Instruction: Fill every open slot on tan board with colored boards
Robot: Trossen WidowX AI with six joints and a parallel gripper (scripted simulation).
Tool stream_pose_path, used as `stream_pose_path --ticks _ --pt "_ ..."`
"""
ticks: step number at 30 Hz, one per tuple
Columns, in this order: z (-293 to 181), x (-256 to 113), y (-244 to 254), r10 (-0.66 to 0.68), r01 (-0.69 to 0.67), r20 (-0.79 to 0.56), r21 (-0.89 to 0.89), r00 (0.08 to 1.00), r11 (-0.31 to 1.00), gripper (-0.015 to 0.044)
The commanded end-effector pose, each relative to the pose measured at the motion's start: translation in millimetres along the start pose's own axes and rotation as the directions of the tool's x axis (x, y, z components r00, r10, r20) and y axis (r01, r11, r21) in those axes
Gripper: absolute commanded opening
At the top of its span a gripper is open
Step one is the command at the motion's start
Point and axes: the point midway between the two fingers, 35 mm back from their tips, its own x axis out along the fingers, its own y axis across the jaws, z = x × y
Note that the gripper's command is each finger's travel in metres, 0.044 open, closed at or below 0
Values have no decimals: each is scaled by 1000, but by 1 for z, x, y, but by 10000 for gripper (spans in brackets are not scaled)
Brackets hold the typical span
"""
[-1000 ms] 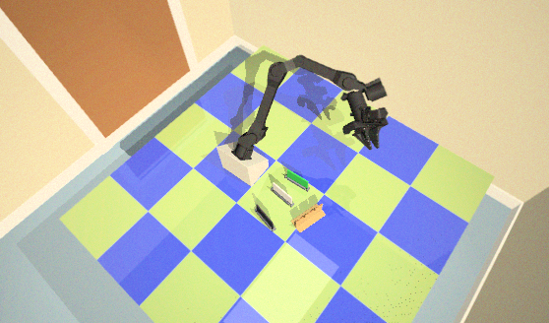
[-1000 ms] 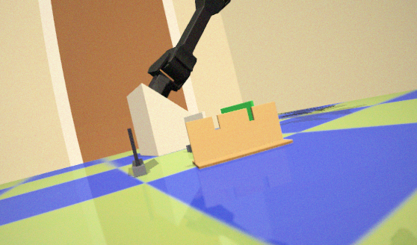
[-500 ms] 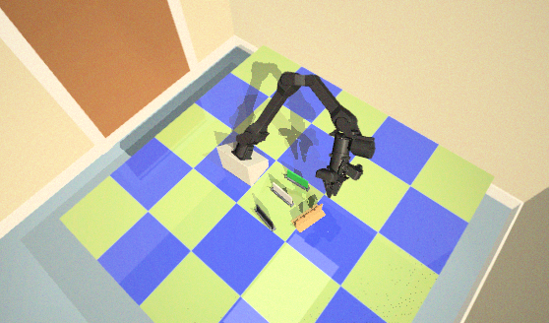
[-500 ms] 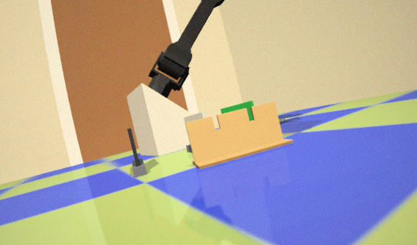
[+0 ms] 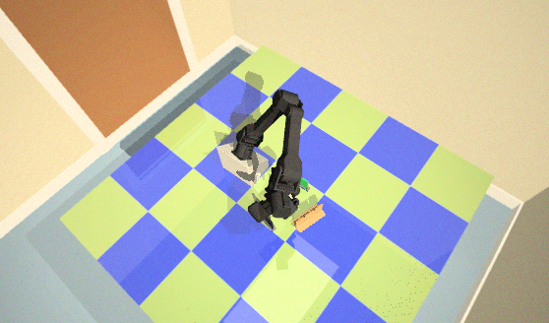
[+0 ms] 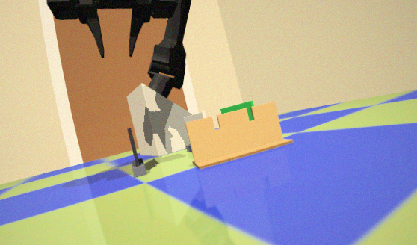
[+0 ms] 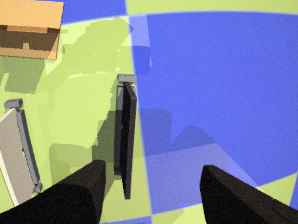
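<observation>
The black two-fingered gripper (image 5: 282, 223) (image 6: 116, 57) (image 7: 153, 173) hangs above the checkered blue-and-green floor with its jaws parted about halfway and nothing between them, over the thin, upright black board (image 6: 132, 147) (image 7: 128, 145), which stands in its small grey holder (image 6: 139, 169) (image 7: 126, 78). The standing tan board (image 5: 309, 218) (image 6: 235, 131) (image 7: 32, 14), with slots cut in its top edge, is apart from that holder, its visible slots unfilled. Behind it in the exterior view shows a flat green board (image 5: 304, 183) (image 6: 238, 107), while a pale grey-white board (image 7: 14, 155) stands in another grey holder (image 7: 29, 150) in the wrist view.
</observation>
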Motion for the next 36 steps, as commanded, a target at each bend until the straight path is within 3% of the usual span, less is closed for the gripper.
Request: stream_pose_path --ticks 1,7,12,36 --pt "-18 12 -8 149 -149 2 14 989 989 186" --pt "-18 15 -7 149 -149 2 14 989 989 186" --pt "-17 76 2 151 -151 3 13 989 988 186" --pt "-21 111 7 152 -152 3 13 988 988 186"
